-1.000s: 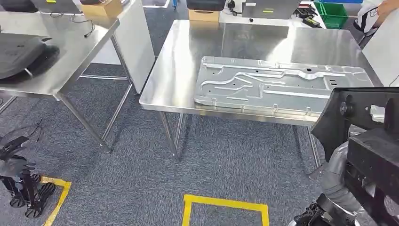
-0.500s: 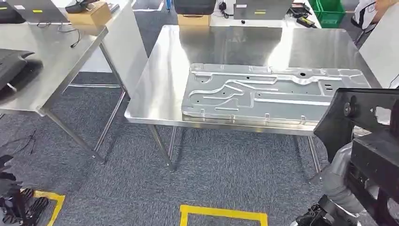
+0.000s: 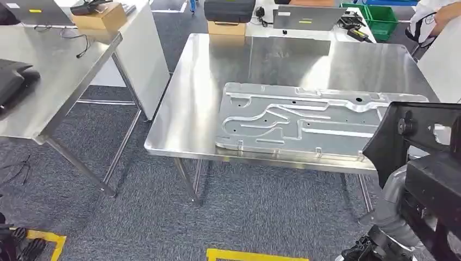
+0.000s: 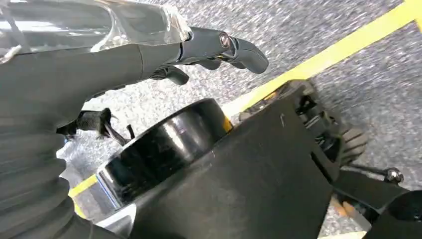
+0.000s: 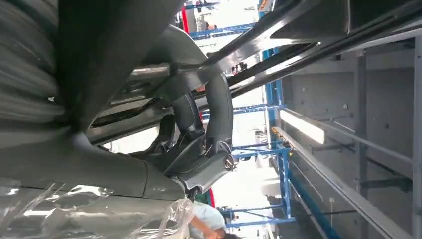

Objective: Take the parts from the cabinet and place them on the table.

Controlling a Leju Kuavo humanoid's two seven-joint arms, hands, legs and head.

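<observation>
A large stamped silver metal panel [image 3: 304, 119] lies flat on the steel table [image 3: 201, 98], toward its front right. A black angular part [image 3: 429, 174] rises at the lower right of the head view, level with the table's front right corner. In the right wrist view my right hand [image 5: 199, 134] grips that black part [image 5: 298, 30], with its fingers [image 5: 219, 104] wrapped around a bar of it. My left hand [image 4: 209, 50] hangs low over the carpet and holds nothing, its fingers extended.
A second steel table [image 3: 60, 70] with a black object [image 3: 13, 81] stands at the left. Cardboard boxes [image 3: 100, 16], a laptop [image 3: 307, 17] and a green crate [image 3: 383, 16] lie behind. A person [image 3: 435, 16] stands at the far right. Yellow floor tape [image 3: 255, 254] lies in front.
The whole picture has shifted, so the camera moved: the table and panel now sit lower and nearer. The black part keeps its place in my right hand.
</observation>
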